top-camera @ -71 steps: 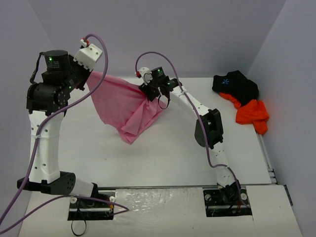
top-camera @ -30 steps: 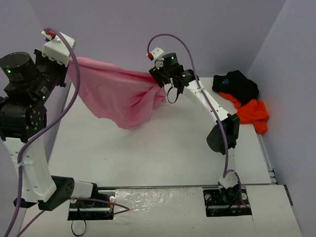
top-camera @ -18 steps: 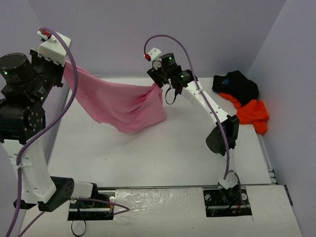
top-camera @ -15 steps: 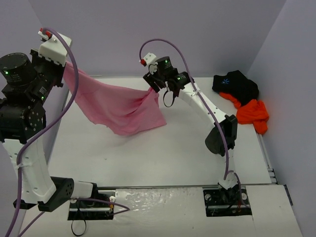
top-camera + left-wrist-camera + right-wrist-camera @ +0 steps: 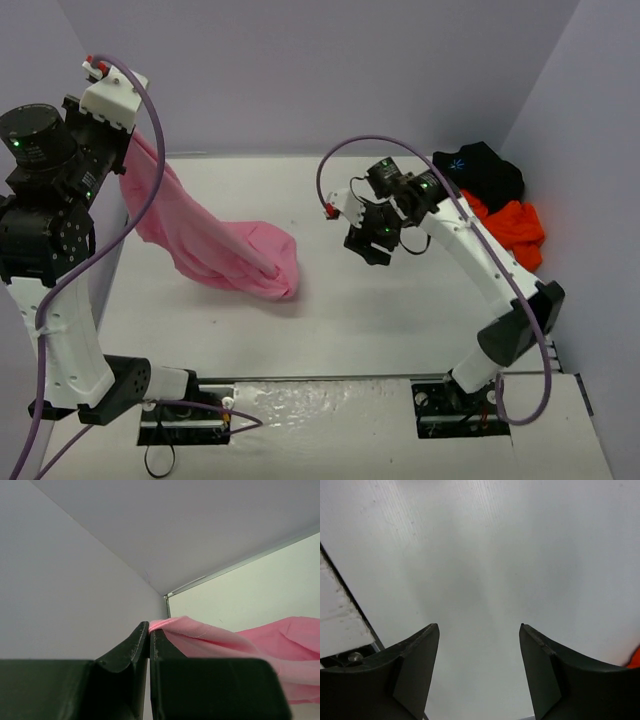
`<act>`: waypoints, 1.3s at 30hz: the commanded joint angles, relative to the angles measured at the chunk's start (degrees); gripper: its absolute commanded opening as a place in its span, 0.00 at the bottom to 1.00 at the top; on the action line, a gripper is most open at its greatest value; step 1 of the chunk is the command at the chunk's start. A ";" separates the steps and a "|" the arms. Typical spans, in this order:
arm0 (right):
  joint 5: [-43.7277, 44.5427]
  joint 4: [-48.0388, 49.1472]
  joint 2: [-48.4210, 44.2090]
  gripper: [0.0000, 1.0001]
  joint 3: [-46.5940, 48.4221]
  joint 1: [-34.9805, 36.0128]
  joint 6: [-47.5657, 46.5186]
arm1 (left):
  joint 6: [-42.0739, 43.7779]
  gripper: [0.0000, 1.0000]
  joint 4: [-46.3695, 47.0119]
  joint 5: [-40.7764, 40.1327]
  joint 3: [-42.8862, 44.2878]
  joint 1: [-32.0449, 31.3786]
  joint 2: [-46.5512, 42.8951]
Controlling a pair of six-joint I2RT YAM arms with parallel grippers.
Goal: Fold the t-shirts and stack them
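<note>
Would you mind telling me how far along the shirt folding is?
Done: nothing is folded or stacked yet. In hand: the left jaws are shut on an edge of the pink shirt, whose lower part lies bunched on the table; the right jaws are open and empty. Left: folding all three, including the black shirt and orange shirt crumpled in the far right corner, then stacking.

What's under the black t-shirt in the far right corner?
The orange t-shirt seems to tuck under the near edge of the black t-shirt. How far it runs beneath is covered, and the right arm hides part of that edge.
</note>
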 commanded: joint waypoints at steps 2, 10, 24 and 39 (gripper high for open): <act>1.89 -8.07 -7.15 0.64 6.31 -1.31 -4.01 | 0.34 0.00 4.56 -2.17 3.05 0.40 -0.25; 0.68 18.96 13.73 0.70 13.05 -0.11 2.35 | 0.55 0.00 4.24 -1.43 1.66 0.36 -0.89; -4.56 21.39 39.08 0.71 42.05 10.31 7.14 | 2.10 0.00 3.00 -0.65 -6.62 0.53 -1.53; -4.70 21.45 45.42 0.71 58.40 13.33 11.36 | -0.68 0.00 2.66 11.32 -19.97 -2.02 -0.75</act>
